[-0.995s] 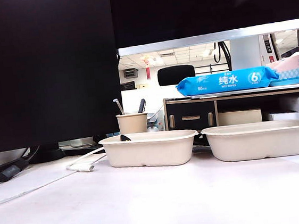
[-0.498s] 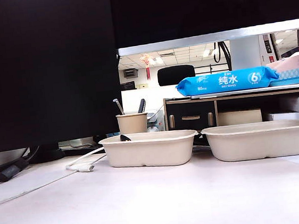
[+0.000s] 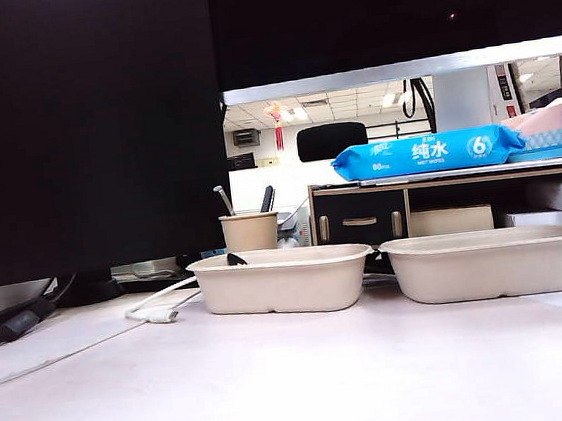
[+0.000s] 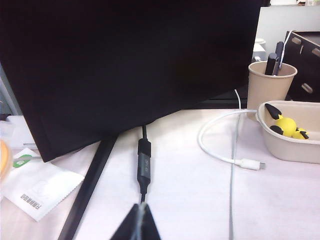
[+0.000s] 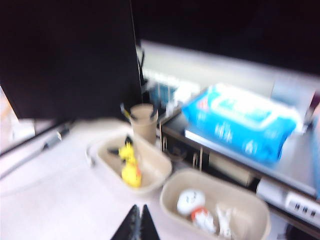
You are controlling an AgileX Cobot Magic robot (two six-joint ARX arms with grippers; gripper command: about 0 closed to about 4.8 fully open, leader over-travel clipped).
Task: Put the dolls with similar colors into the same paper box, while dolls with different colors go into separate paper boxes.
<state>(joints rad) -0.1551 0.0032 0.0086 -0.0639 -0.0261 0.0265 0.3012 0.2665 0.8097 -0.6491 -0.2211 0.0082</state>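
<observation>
Two beige paper boxes stand side by side, the left box point(image 3: 280, 281) and the right box point(image 3: 488, 264). In the blurred right wrist view the left box point(image 5: 155, 172) holds the yellow black-eared plush point(image 5: 126, 150) and the yellow duck point(image 5: 132, 175). The right box point(image 5: 250, 200) holds the white round-headed plush point(image 5: 190, 201) and the white limp plush point(image 5: 223, 220). My right gripper point(image 5: 138, 220) hangs shut and empty, above the table in front of both boxes. My left gripper point(image 4: 140, 222) is shut and empty, off to the left over a black cable adapter point(image 4: 144, 165). The black-eared plush point(image 4: 285, 126) also shows there.
A big dark monitor point(image 3: 82, 131) fills the back left. A beige cup with pens point(image 3: 249, 231) stands behind the left box, and a white cable point(image 3: 155, 306) lies beside it. A shelf point(image 3: 449, 178) with a blue wipes pack point(image 3: 426, 152) stands behind the boxes.
</observation>
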